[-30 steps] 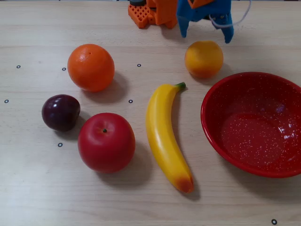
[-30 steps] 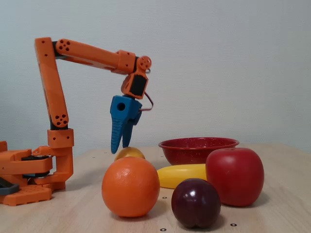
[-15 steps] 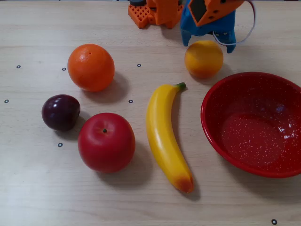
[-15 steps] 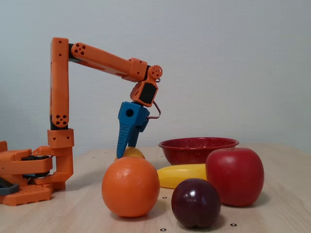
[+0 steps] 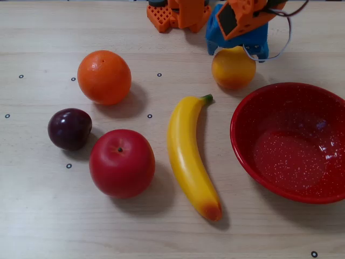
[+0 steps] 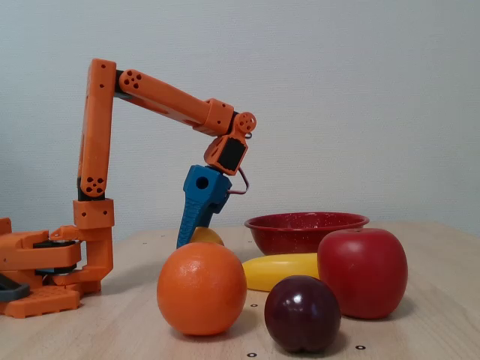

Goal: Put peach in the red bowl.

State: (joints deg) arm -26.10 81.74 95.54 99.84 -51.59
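The small, smooth yellow-orange peach [image 5: 233, 67] with its reddish blush sits on the pale wooden worktop [image 5: 48, 216], just beyond the upper-left rim of the large glossy red bowl [image 5: 245, 154] with white speckles inside. In the same fixed view, the blue plastic claw [image 5: 237, 49] of the orange arm comes down directly behind the peach, its lower edge meeting the fruit's top. In the side-on fixed view, the claw [image 6: 192, 234] slopes down to the peach [image 6: 208, 235], only a sliver of which shows behind the big dimpled orange [image 6: 201, 288]. The jaws stand wide apart, so the claw is open, but it cannot be told whether it grips the peach. The red bowl [image 6: 300, 232] is empty.

Left of the bowl in the downward-looking fixed view lies a long yellow banana [image 5: 188, 156], running diagonally. Further left are a round red apple [image 5: 122, 163], a dark purple plum [image 5: 69, 128] and the orange [image 5: 104, 76], each apart from the others.
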